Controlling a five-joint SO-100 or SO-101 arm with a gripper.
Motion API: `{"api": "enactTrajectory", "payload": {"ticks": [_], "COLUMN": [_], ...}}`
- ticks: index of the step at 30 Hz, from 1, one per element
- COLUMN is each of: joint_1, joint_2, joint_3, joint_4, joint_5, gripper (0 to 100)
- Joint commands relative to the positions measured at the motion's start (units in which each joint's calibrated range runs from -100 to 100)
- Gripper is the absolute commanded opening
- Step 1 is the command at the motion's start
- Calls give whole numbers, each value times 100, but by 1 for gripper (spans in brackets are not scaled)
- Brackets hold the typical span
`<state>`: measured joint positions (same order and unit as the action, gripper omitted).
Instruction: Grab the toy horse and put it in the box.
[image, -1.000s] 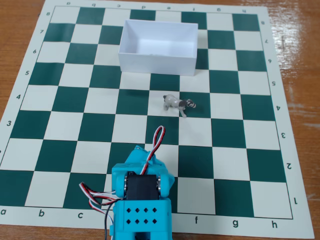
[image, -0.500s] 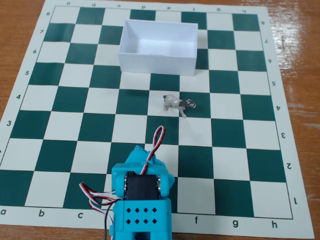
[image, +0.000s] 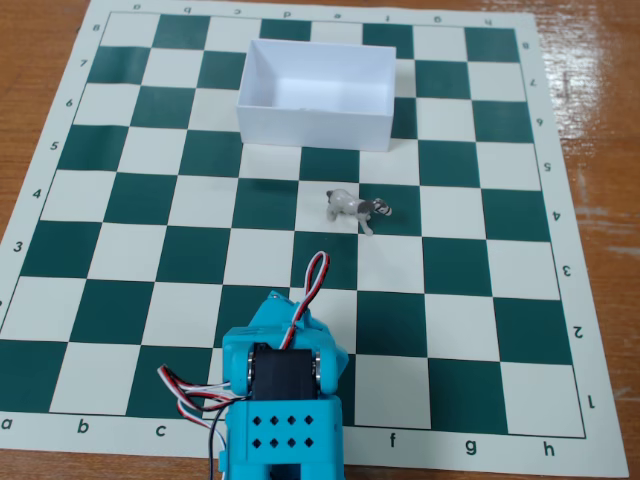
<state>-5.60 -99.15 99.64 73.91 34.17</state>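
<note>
Here I am at the bottom of the fixed view, my turquoise plastic arm (image: 285, 400) folded low over the near edge of the chessboard mat (image: 120, 250), red, white and black servo wires (image: 312, 280) looping off it. My gripper is tucked out of sight behind the arm's body, so I cannot tell whether its fingers are apart or together. The toy horse (image: 358, 207), a tiny glossy grey-white figurine with a dark head, stands upright across a pale and a green square, well ahead of me. Beyond it sits the box (image: 315, 125), white, thin-walled, rectangular, open-topped, seemingly empty, on the mat's flat green-and-cream squares.
</note>
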Motion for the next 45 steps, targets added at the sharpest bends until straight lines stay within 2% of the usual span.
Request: {"api": "enactTrajectory", "payload": {"ticks": [1,6,10,15,18,22,27,32,45], "joint_1": [-97,60,124,446,624,846,1132,1353,1360], "joint_2": [-41,419,1826,4136,5437,6818,7729,8180,9543], "joint_3": [36,-510,-2039,-4971,-6646,-8093,-8239,-7793,-7592], "joint_4": [18,-32,-48,-7,-57,-231,-480,-929,-1460], "joint_5": [-5,14,-15,-747,-1094,-1563,-2164,-2618,-3297], "gripper": [0,0,0,1,10,13,26,31,32]}}
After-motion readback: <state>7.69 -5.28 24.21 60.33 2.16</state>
